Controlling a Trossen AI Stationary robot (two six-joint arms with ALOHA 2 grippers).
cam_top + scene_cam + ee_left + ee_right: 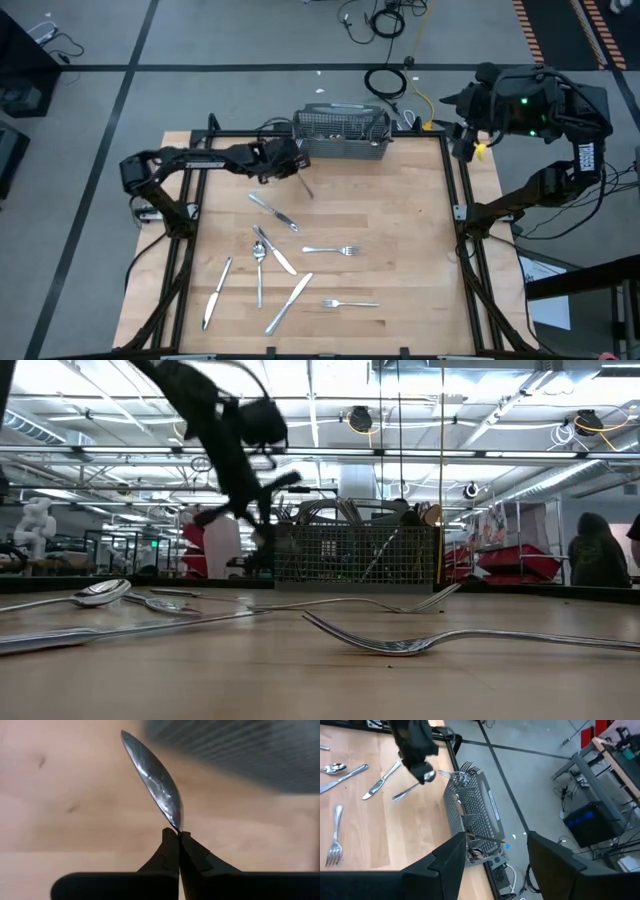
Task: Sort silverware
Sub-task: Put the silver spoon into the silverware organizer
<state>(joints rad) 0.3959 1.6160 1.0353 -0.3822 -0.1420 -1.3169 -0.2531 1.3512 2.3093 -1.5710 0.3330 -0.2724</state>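
My left gripper (293, 170) is shut on one slim shiny piece of silverware (305, 185), which looks like a spoon, just in front of the grey wire-mesh basket (340, 135) at the table's far edge. The basket holds several pieces standing on end. Several more forks, knives and a spoon (259, 250) lie flat on the wooden table, nearer the front. My right gripper (495, 855) is open with nothing in it. It hangs high beyond the table's far right corner. My left gripper pinches the piece at one end (176, 822) between its two fingertips (170, 845). The fingers slant down from the table's left. The rest of the piece (407, 791) sticks out past the fingertips, slanting down, and is lifted clear of the table.
Two forks (335, 250) (350, 303) and several knives (272, 212) (290, 300) (217, 292) are scattered over the middle and front of the table. A dark frame rail (455, 190) runs along the table's edges. The right quarter of the board is bare wood.
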